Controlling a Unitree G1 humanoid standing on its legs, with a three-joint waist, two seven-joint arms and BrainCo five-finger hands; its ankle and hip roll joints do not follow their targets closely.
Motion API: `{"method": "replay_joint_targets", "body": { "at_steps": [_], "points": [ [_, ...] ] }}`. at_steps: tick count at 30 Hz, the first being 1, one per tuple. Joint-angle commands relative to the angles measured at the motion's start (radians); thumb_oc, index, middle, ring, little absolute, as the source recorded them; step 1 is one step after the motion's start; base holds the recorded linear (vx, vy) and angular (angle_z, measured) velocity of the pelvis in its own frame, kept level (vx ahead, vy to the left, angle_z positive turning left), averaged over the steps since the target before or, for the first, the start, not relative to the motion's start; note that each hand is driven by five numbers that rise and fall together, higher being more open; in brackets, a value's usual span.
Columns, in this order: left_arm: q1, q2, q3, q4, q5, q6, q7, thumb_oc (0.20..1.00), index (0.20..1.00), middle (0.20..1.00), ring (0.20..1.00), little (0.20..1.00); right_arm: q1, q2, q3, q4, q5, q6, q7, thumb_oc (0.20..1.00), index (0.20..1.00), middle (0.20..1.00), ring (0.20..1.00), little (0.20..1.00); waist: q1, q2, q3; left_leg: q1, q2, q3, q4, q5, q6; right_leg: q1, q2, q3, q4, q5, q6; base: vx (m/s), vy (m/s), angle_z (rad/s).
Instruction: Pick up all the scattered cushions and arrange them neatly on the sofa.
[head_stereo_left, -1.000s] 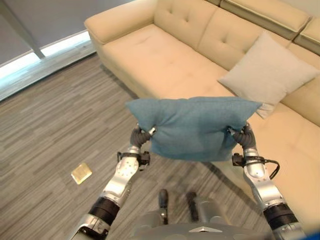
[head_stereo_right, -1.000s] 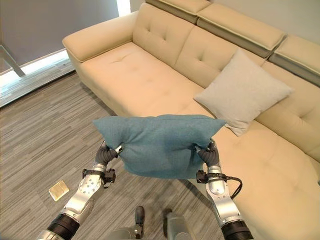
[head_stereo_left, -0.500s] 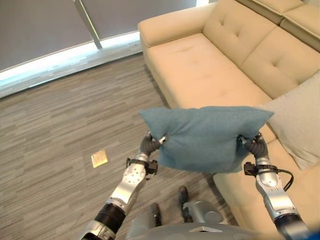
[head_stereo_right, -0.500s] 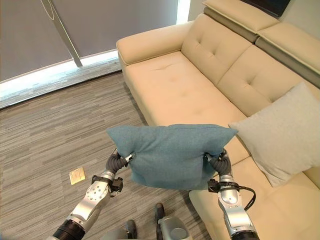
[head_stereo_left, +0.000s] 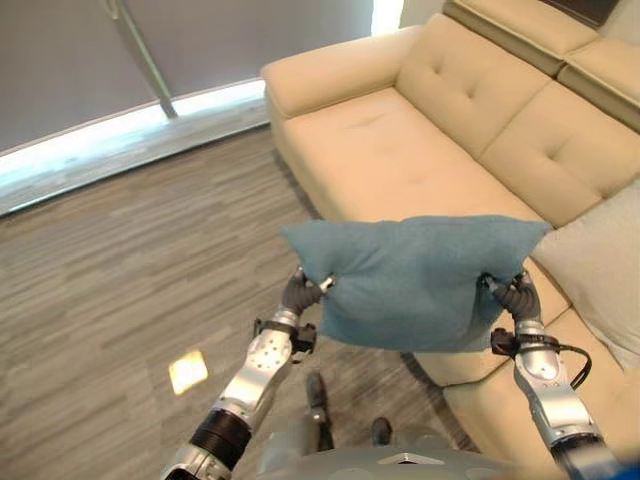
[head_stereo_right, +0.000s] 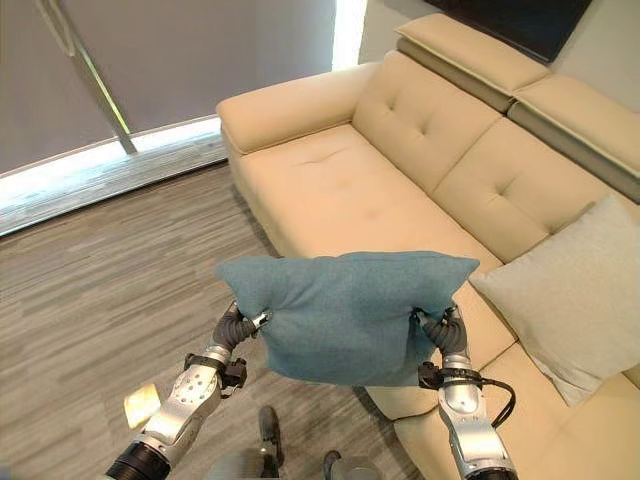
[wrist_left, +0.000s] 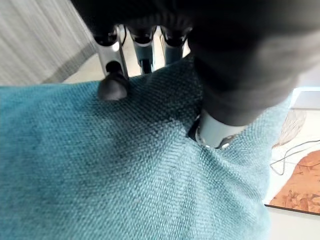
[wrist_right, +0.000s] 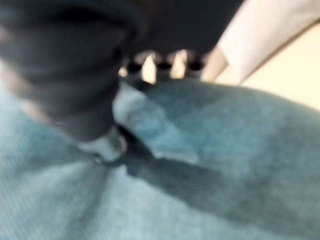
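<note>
Holding teal cushion in air between us: left hand pinches left side, right hand right side. Long axis level, crosswise. Sofa seat front edge just beyond, grey cushion toward right end.

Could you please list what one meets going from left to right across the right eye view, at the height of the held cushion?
Wood floor → left robot hand → blue cushion → right robot hand → grey cushion leaning on the sofa.
</note>
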Motion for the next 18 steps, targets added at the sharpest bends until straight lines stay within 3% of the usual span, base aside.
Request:
{"method": "replay_joint_targets", "body": {
  "at_steps": [1,5,8,10,13,15,16,17,18],
  "points": [
    [-0.026,0.034,0.029,-0.138,0.039,-0.084,0.013,0.2,0.2,0.2,0.2,0.2,-0.113,-0.004,-0.033,-0.03,0.011,-0.075,-0.009,0.2,0.2,0.2,0.2,0.2,0.017,-0.008,-0.02,0.022,0.047,-0.007,0.083,-0.169,-0.084,0.01,-0.001,0.017,-0.068,0.243,0.017,0.23,0.11,0.02],
    [-0.021,0.033,0.04,-0.146,0.044,-0.095,0.011,0.2,0.2,0.2,0.2,0.2,-0.119,-0.013,-0.023,-0.028,0.01,-0.077,0.004,0.2,0.2,0.2,0.2,0.2,-0.022,0.0,-0.006,0.119,0.026,-0.043,0.038,-0.205,-0.081,-0.093,0.073,-0.013,-0.186,0.21,-0.005,0.31,0.044,-0.02],
    [-0.029,0.025,0.039,-0.145,0.037,-0.097,0.007,0.2,0.2,0.2,0.2,0.2,-0.12,-0.018,-0.024,-0.016,0.029,-0.081,0.006,0.2,0.2,0.2,0.2,0.2,-0.046,-0.027,0.002,0.184,-0.025,-0.085,0.023,-0.243,-0.079,-0.158,0.119,-0.028,-0.389,0.27,0.004,0.35,-0.034,0.11],
    [-0.037,0.02,0.038,-0.139,0.036,-0.102,0.001,0.2,0.2,0.2,0.2,0.2,-0.113,-0.019,-0.025,-0.01,0.032,-0.081,0.011,0.2,0.2,0.2,0.2,0.2,-0.063,-0.03,0.002,0.23,-0.041,-0.116,0.016,-0.272,-0.085,-0.162,0.129,-0.052,-0.462,0.298,0.017,0.4,-0.063,0.21],
    [-0.023,0.002,0.02,-0.14,0.042,-0.102,-0.017,0.2,0.2,0.2,0.2,0.2,-0.077,-0.028,-0.036,-0.023,0.028,-0.086,0.019,0.2,0.2,0.2,0.2,0.2,-0.07,-0.027,-0.013,0.261,-0.058,-0.147,0.048,-0.313,-0.086,-0.108,0.119,-0.03,-0.481,0.321,-0.011,0.34,-0.088,0.65],
    [-0.012,-0.011,0.009,-0.139,0.037,-0.104,-0.027,0.2,0.2,0.2,0.2,0.2,-0.064,-0.039,-0.049,-0.028,0.026,-0.085,0.019,0.2,0.2,0.2,0.2,0.2,-0.08,-0.013,-0.027,0.271,-0.045,-0.149,0.076,-0.342,-0.107,-0.098,0.116,-0.032,-0.461,0.315,-0.021,0.28,-0.119,0.49],
    [-0.011,-0.015,0.0,-0.133,0.039,-0.106,-0.033,0.2,0.2,0.2,0.2,0.2,-0.059,-0.04,-0.055,-0.027,0.032,-0.09,0.019,0.2,0.2,0.2,0.2,0.2,-0.088,-0.004,-0.031,0.269,-0.033,-0.139,0.115,-0.331,-0.131,-0.083,0.113,-0.042,-0.459,0.309,-0.033,0.26,-0.113,0.54],
    [-0.012,-0.016,-0.004,-0.127,0.038,-0.103,-0.039,0.2,0.2,0.2,0.2,0.2,-0.051,-0.038,-0.063,-0.028,0.04,-0.089,0.021,0.2,0.2,0.2,0.2,0.2,-0.094,0.001,-0.038,0.261,-0.014,-0.119,0.155,-0.307,-0.152,-0.064,0.109,-0.046,-0.462,0.3,-0.04,0.24,-0.138,0.49],
    [-0.015,-0.018,-0.01,-0.123,0.035,-0.101,-0.042,0.2,0.2,0.2,0.2,0.2,-0.043,-0.045,-0.07,-0.028,0.044,-0.09,0.024,0.2,0.2,0.2,0.2,0.2,-0.101,0.002,-0.034,0.215,0.017,-0.1,0.288,-0.258,-0.191,-0.031,0.106,-0.046,-0.468,0.29,-0.054,0.18,-0.139,0.44]
  ]
}}
